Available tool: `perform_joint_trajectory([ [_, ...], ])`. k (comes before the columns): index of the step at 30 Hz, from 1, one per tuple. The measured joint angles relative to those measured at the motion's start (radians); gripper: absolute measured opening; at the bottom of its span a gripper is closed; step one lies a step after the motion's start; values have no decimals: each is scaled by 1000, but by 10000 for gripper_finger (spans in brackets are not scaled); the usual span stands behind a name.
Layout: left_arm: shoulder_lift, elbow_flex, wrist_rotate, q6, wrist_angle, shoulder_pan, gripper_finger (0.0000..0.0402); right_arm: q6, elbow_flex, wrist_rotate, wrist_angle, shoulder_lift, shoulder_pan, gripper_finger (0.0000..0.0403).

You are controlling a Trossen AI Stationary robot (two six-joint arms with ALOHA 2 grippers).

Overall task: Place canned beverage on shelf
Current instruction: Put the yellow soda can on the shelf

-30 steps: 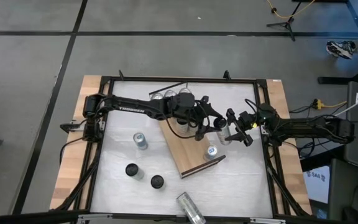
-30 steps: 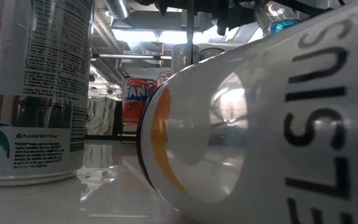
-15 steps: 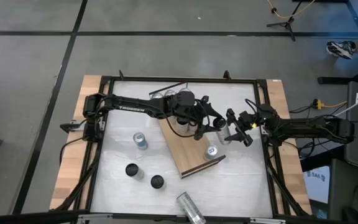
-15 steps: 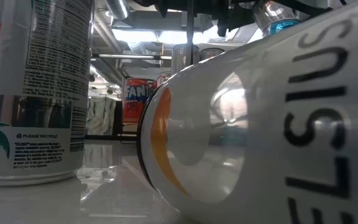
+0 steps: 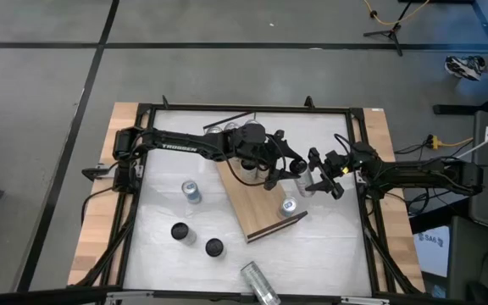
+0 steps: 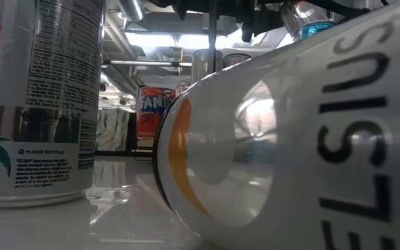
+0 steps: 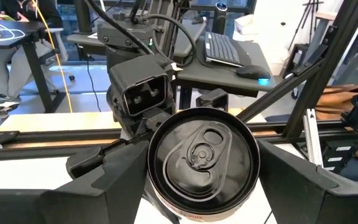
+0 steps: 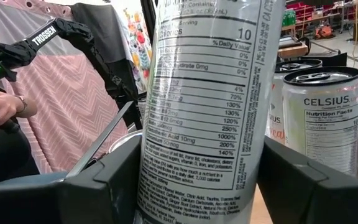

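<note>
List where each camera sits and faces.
High: above the table, looking straight down; both arms, left gripper and right gripper near the shelf.
Low: tabletop height, looking level across; lying Celsius can fills it, arms overhead.
Left wrist: on left arm, past its fingers gripping a black-topped can.
Right wrist: on right arm, past its fingers gripping the same can.
High and low share the lying Celsius can.

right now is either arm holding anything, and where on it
Both hold one can by its side wall. The left end effector grips a black-topped can; the right end effector grips the same can low on its body.
</note>
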Motion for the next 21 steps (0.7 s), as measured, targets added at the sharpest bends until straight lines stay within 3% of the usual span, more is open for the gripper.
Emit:
perform_joint_trajectory([
  [12, 2, -2, -42, -6, 47, -2, 273, 0, 4, 14, 1, -1, -1, 253],
  [21, 2, -2, 26, -2, 18, -1, 273, -1, 4, 7, -3, -1, -1, 253],
])
